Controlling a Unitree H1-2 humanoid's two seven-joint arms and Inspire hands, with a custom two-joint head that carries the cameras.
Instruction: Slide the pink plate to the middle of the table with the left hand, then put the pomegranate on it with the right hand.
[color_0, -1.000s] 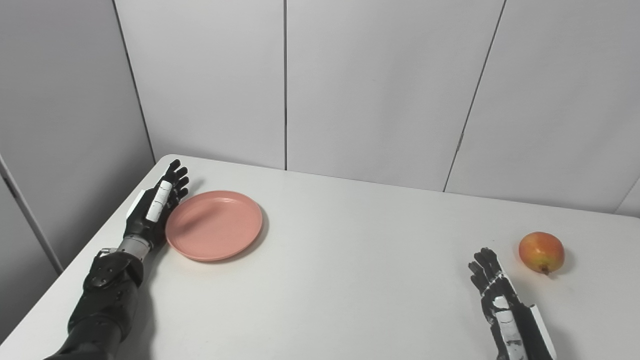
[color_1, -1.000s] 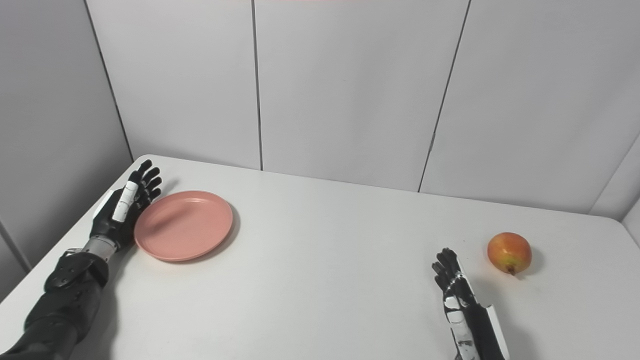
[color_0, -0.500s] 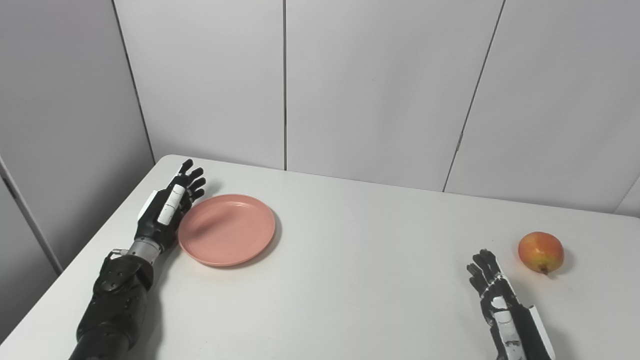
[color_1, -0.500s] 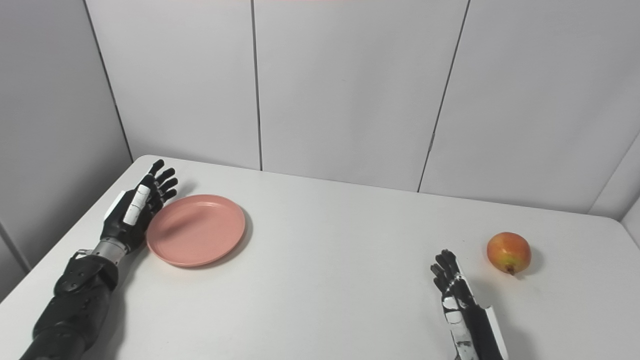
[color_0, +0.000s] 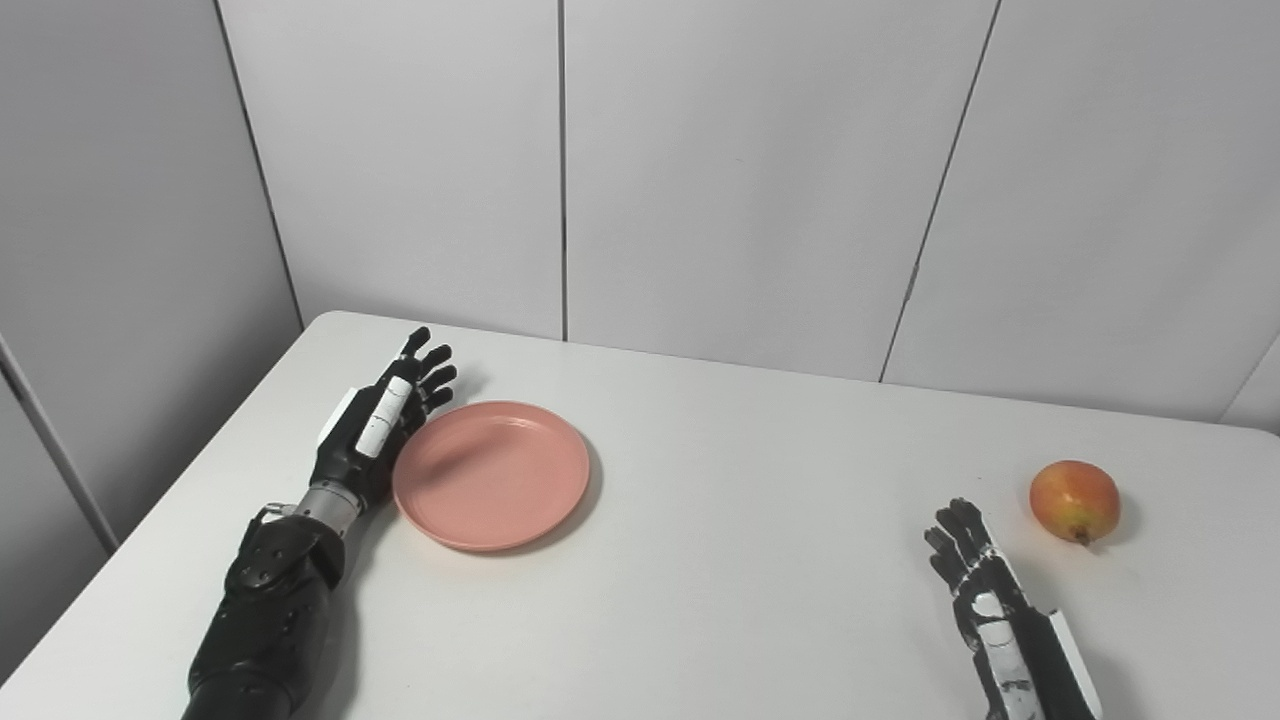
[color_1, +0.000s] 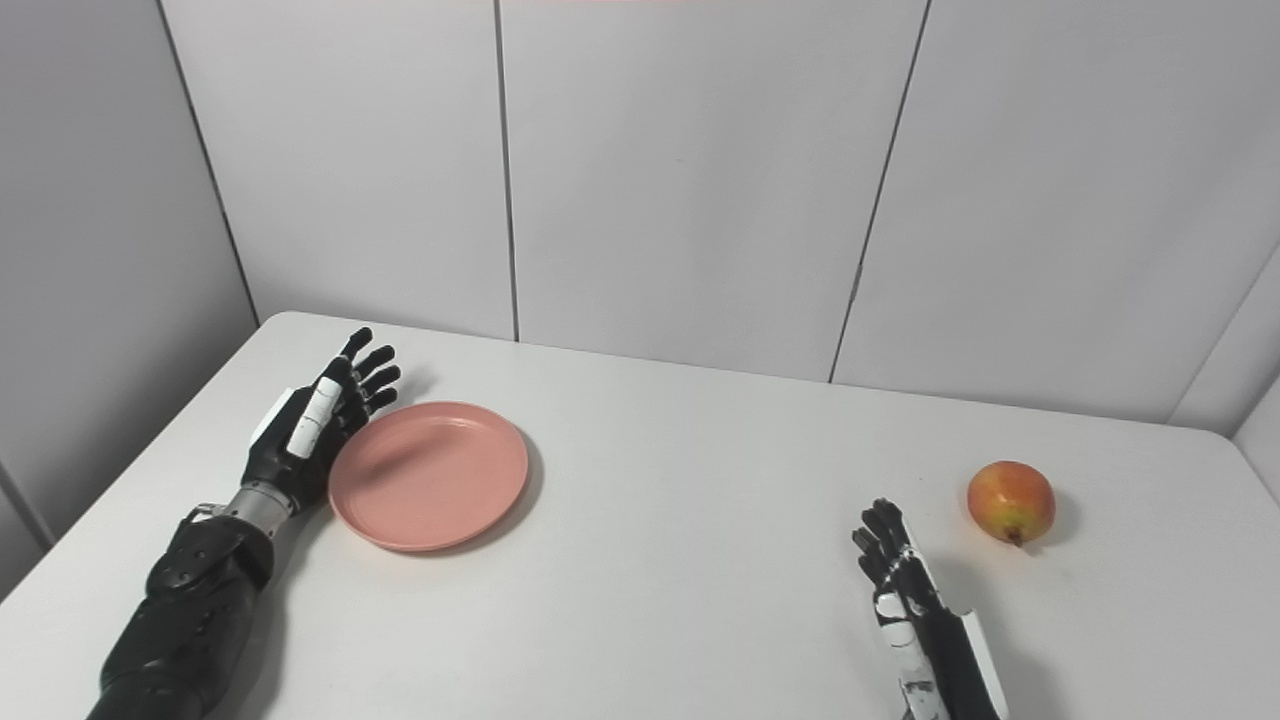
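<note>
A pink plate (color_0: 490, 475) lies flat on the left part of the white table (color_0: 720, 560). My left hand (color_0: 378, 425) is open, fingers straight, standing on edge against the plate's left rim. A red-yellow pomegranate (color_0: 1075, 501) sits on the table at the far right. My right hand (color_0: 985, 600) is open and empty at the lower right, below and left of the pomegranate, apart from it. The plate (color_1: 428, 475), left hand (color_1: 315, 425), pomegranate (color_1: 1010, 501) and right hand (color_1: 905, 600) show the same way in the right eye view.
Grey wall panels (color_0: 700, 170) stand behind the table's far edge. The table's left edge (color_0: 170, 500) runs close beside my left arm. A bare stretch of table lies between plate and pomegranate.
My left hand has pushed the pink plate to the right, toward the table's middle. The right hand and the pomegranate have stayed in place. The camera has shifted slightly.
</note>
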